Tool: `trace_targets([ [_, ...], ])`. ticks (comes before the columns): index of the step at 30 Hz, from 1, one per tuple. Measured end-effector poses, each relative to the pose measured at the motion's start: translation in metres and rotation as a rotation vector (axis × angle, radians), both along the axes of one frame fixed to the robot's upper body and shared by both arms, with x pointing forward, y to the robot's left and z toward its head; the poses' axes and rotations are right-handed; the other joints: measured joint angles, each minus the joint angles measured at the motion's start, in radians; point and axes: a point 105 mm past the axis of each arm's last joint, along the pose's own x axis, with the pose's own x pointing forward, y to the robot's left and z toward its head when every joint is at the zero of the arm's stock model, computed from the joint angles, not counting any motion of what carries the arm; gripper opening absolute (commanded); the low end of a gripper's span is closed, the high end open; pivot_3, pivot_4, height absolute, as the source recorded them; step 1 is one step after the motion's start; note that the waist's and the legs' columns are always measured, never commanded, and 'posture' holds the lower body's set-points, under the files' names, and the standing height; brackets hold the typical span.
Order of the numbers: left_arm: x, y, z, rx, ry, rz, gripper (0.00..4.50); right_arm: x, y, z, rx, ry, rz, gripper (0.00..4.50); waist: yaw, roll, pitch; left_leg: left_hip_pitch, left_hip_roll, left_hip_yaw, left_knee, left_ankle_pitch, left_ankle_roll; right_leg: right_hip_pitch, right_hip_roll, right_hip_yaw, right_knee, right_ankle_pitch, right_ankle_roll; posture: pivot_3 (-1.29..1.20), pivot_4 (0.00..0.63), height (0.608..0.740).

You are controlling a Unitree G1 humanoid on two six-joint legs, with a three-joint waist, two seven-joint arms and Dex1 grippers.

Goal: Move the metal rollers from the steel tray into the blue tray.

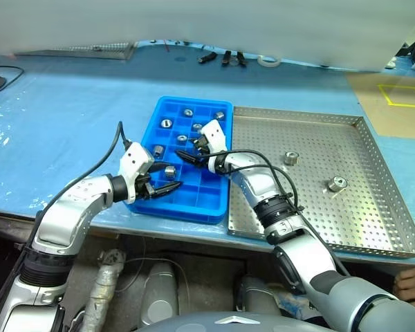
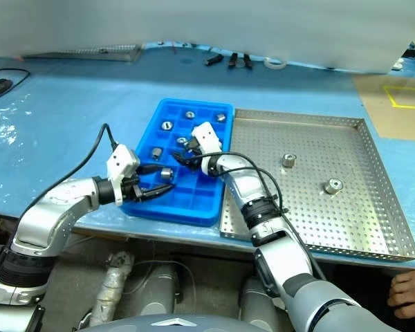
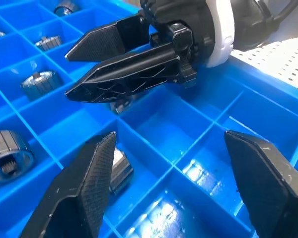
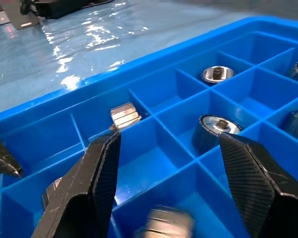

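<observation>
The blue tray lies left of the steel tray. Two metal rollers stand on the steel tray's perforated floor. Several rollers sit in the blue tray's compartments. My right gripper hovers over the blue tray's middle, open, with a blurred roller below and between its fingers. My left gripper is open and empty over the tray's near left part, with a roller in a compartment beside one finger. The two grippers point at each other, close together.
Small tools and a white tape ring lie at the table's far edge. Another perforated tray is at the back left. Cardboard with yellow tape is at the far right. A person's hand shows at the bottom right.
</observation>
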Motion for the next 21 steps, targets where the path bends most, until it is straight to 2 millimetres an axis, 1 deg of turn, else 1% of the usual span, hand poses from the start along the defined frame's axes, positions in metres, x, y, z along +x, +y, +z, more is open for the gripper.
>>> trace_targets([
  [3,0.002,-0.004,-0.003,-0.003,0.017,-0.019,3.69,0.004,-0.012,0.022,0.016,-0.075,-0.034,3.30,-0.001,0.000,0.000,0.000,0.000,0.000,0.000,0.000,0.000,0.000,0.000,0.000,0.000,0.000,0.000,0.08,0.150,0.740],
  [6,0.007,-0.011,0.000,-0.017,0.010,-0.053,3.69,0.008,-0.032,0.044,0.016,-0.147,-0.093,3.30,-0.003,0.000,0.000,0.001,0.000,0.000,0.001,0.001,-0.001,0.000,0.001,0.001,0.001,0.000,0.000,0.02,0.150,0.740],
  [8,0.010,-0.018,0.001,-0.027,0.006,-0.081,3.69,0.010,-0.047,0.051,0.002,-0.166,-0.133,3.30,-0.005,0.000,0.000,0.001,-0.001,0.000,0.001,0.001,-0.001,0.001,0.001,0.001,0.001,0.000,0.000,-0.03,0.150,0.740],
  [10,0.014,-0.027,0.001,-0.040,0.005,-0.114,3.69,0.011,-0.067,0.052,-0.027,-0.172,-0.184,3.30,-0.007,0.000,0.000,0.001,-0.001,0.000,0.001,0.001,-0.001,0.001,0.001,0.002,0.001,0.000,0.001,-0.07,0.150,0.740],
  [12,0.019,-0.036,-0.001,-0.045,0.010,-0.152,3.69,0.011,-0.091,0.047,-0.048,-0.157,-0.255,3.30,-0.014,0.000,0.000,0.001,-0.002,0.001,0.002,0.001,-0.001,0.001,0.001,0.002,0.001,0.000,0.001,-0.10,0.150,0.740],
  [15,0.024,-0.050,-0.002,-0.053,0.009,-0.205,3.69,0.012,-0.117,0.045,-0.060,-0.140,-0.353,3.30,-0.036,0.000,0.000,0.001,-0.002,0.001,0.002,0.001,-0.001,0.001,0.001,0.003,0.001,0.000,0.001,-0.15,0.150,0.740],
  [19,0.028,-0.069,0.001,-0.066,-0.003,-0.280,3.69,0.017,-0.147,0.049,-0.036,-0.126,-0.513,3.30,-0.068,0.000,0.000,0.002,-0.002,0.001,0.003,0.001,-0.001,0.001,0.001,0.003,0.002,0.000,0.001,-0.18,0.150,0.740],
  [21,0.031,-0.075,0.003,-0.060,-0.014,-0.304,3.69,0.020,-0.160,0.048,-0.031,-0.119,-0.604,3.30,-0.084,0.000,0.000,0.002,-0.002,0.001,0.003,0.001,-0.001,0.001,0.001,0.003,0.002,0.000,0.000,-0.18,0.150,0.740],
])
